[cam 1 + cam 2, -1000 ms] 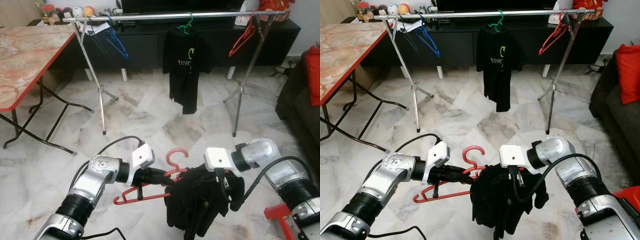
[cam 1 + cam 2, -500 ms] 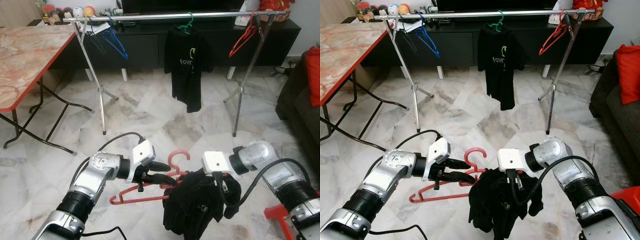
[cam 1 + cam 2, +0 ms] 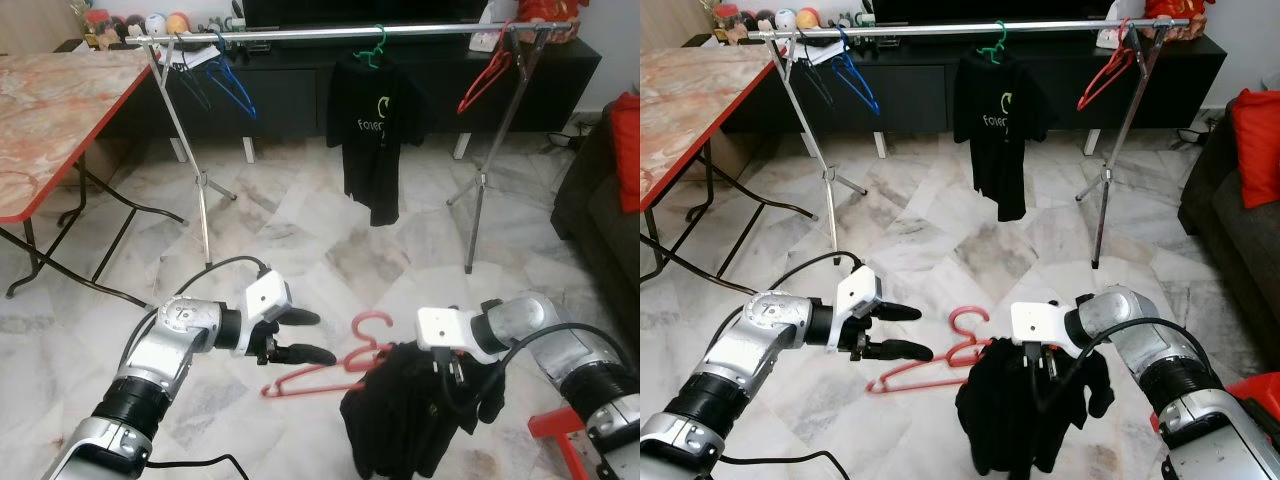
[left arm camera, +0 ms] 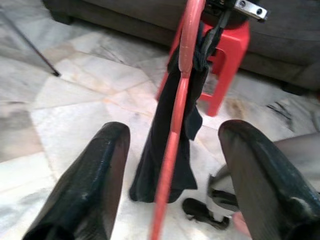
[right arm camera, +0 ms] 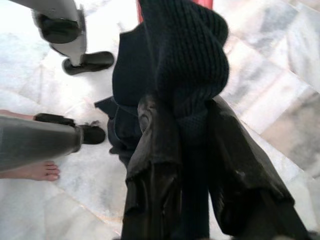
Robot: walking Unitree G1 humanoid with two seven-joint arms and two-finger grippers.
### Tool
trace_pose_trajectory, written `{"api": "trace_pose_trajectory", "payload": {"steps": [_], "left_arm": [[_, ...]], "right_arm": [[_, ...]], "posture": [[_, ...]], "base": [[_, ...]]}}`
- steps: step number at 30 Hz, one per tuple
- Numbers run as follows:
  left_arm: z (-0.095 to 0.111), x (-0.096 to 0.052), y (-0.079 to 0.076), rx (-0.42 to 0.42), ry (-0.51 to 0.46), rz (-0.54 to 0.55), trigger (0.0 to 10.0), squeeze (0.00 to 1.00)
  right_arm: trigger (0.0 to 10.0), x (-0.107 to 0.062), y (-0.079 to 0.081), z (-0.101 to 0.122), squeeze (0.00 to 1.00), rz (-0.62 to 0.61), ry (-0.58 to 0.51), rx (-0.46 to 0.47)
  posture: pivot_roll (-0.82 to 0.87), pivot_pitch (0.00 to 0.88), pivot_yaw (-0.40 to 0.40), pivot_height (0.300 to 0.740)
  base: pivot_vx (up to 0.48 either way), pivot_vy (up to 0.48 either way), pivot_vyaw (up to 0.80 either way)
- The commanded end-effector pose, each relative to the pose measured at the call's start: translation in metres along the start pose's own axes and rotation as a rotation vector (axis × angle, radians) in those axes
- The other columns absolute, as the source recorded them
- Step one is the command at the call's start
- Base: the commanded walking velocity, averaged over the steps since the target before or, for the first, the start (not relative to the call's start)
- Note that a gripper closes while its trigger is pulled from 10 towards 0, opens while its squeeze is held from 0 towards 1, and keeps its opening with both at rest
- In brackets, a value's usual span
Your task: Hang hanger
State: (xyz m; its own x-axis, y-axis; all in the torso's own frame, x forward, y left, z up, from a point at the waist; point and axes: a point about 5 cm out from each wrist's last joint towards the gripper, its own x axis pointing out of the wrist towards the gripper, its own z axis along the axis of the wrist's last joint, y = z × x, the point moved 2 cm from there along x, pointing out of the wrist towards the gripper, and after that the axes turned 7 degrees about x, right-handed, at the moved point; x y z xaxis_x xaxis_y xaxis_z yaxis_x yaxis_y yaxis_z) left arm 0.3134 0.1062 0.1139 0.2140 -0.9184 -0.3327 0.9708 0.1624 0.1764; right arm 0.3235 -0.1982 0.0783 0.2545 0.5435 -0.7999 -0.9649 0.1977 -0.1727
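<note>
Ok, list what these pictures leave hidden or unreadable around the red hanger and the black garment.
- Red hanger: its right shoulder is buried under the black garment in both eye views.
- Right end effector: whether its fingers pinch the hanger or just cloth, the garment covers it.
- Shirt on the rail: its print is too small to read.
- Garment's hem: cut off by the eye views' bottom edge.

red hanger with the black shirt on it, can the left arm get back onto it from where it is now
Probably yes. The left gripper is open beside the red hanger, which runs between its two fingers in the left wrist view with nothing between them. The right gripper holds the black shirt.
</note>
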Motion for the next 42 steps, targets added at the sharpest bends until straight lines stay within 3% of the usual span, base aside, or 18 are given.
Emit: {"api": "trace_pose_trajectory", "payload": {"steps": [1,6,9,12,13,18,22,24,28,36,42], "left_arm": [[0.004,-0.007,0.008,0.019,-0.006,0.044,10.0,1.0],[0.004,-0.013,0.02,0.021,-0.028,0.185,10.0,1.0],[-0.001,-0.013,0.023,0.004,-0.036,0.29,10.0,1.0],[-0.004,-0.012,0.022,-0.002,-0.039,0.331,10.0,1.0],[-0.005,-0.011,0.021,-0.007,-0.039,0.344,10.0,0.0],[-0.013,-0.005,0.017,-0.015,-0.019,0.371,10.0,0.0],[-0.017,0.0,0.02,-0.004,-0.007,0.425,10.0,0.0],[-0.027,0.005,0.02,0.023,0.045,0.463,10.0,0.0],[-0.035,0.009,0.022,0.003,0.054,0.545,10.0,0.0],[-0.044,0.02,0.021,0.05,0.103,0.589,10.0,0.0],[-0.05,0.024,0.02,0.066,0.135,0.591,10.0,0.0]], "right_arm": [[0.0,-0.008,-0.011,0.004,0.0,-0.071,-0.018,0.003],[0.0,-0.015,-0.028,-0.005,0.0,-0.262,-0.018,0.1],[0.0,-0.024,-0.046,-0.006,0.0,-0.445,-0.033,0.197],[0.0,-0.028,-0.052,-0.002,0.0,-0.503,-0.065,0.221],[0.0,-0.029,-0.053,0.002,0.0,-0.516,-0.086,0.227],[0.0,-0.037,-0.067,0.024,0.0,-0.594,-0.195,0.263],[0.0,-0.041,-0.072,0.045,0.0,-0.604,-0.247,0.229],[0.0,-0.046,-0.076,0.061,0.0,-0.615,-0.285,0.201],[0.0,-0.055,-0.08,0.085,0.0,-0.631,-0.355,0.172],[0.0,-0.066,-0.078,0.118,0.0,-0.646,-0.4,0.11],[0.0,-0.072,-0.074,0.127,0.0,-0.657,-0.437,0.108]], "posture": [[-0.06,0.075,0.052,0.74],[-0.06,0.076,0.051,0.74],[-0.06,0.076,0.053,0.74],[-0.06,0.076,0.054,0.74],[-0.06,0.075,0.053,0.74],[-0.06,0.075,0.055,0.74],[-0.06,0.068,0.063,0.74],[-0.07,0.066,0.066,0.74],[-0.07,0.062,0.07,0.74],[-0.07,0.061,0.074,0.74],[-0.07,0.071,0.078,0.74]], "base": [[0.0,0.0,0.0],[0.0,0.0,0.0],[0.0,0.0,0.0],[0.0,0.0,0.0],[0.0,0.0,0.0],[0.0,0.0,0.0],[0.0,0.0,0.0],[0.0,0.0,0.0],[0.0,0.0,0.0],[0.0,0.0,0.0],[0.0,0.0,0.0]]}}
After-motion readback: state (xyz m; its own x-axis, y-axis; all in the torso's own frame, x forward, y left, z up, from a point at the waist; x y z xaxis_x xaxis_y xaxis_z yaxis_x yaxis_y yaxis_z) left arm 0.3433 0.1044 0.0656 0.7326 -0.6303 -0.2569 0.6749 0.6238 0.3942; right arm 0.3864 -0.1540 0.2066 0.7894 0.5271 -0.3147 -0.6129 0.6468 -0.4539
